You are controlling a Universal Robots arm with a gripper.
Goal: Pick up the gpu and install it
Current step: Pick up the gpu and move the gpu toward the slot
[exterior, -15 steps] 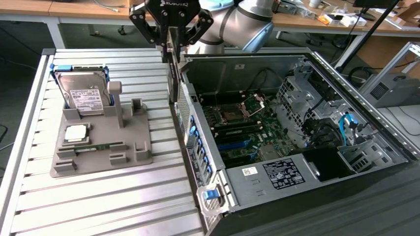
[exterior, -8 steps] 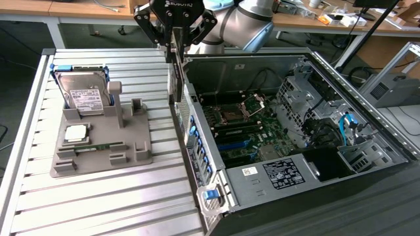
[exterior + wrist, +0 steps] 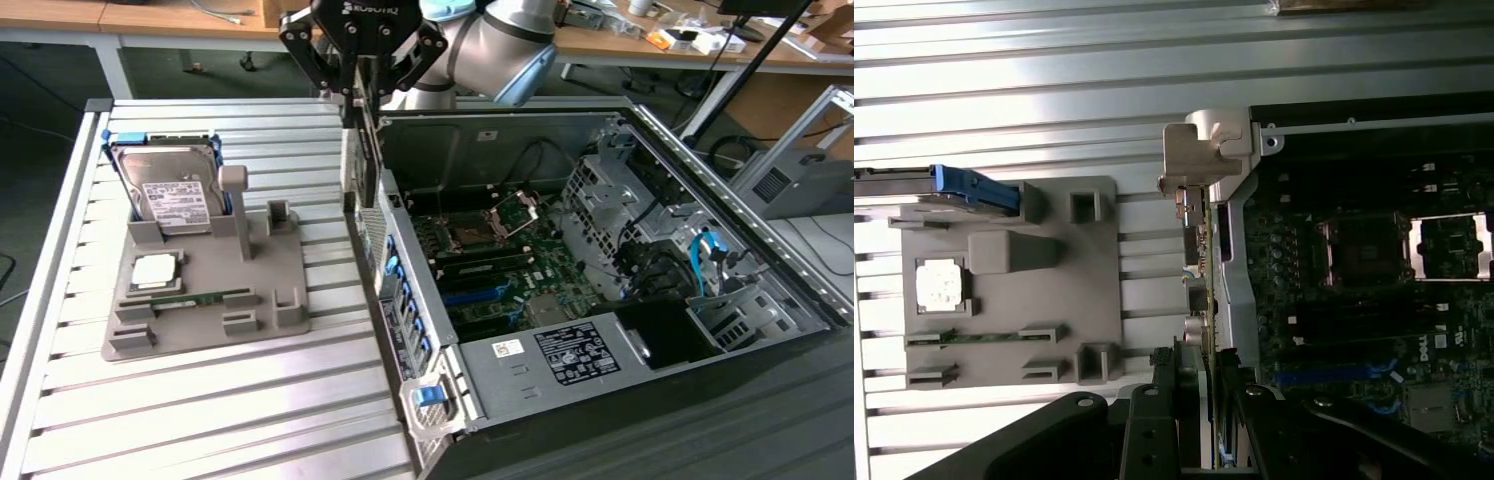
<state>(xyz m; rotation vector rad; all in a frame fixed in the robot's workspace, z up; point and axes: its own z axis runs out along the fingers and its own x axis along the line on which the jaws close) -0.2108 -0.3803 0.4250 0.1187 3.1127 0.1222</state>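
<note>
The gpu (image 3: 358, 150) hangs upright and edge-on as a thin dark slab, right over the near side wall of the open computer case (image 3: 494, 150). My gripper (image 3: 363, 90) is shut on its upper edge. In the wrist view the gpu (image 3: 1199, 250) runs away from my gripper (image 3: 1197, 385), and its silvery end bracket (image 3: 1199, 150) is at the far end. It lines up along the case's edge beside the motherboard (image 3: 1354, 300). A blue expansion slot (image 3: 474, 295) lies on the board inside the case.
A grey fixture tray (image 3: 267, 300) on the slatted metal table holds a silver hard drive (image 3: 174, 195), a processor chip (image 3: 154, 270) and a green memory stick (image 3: 187, 298). Drive cages and cables fill the case on the exterior view's right.
</note>
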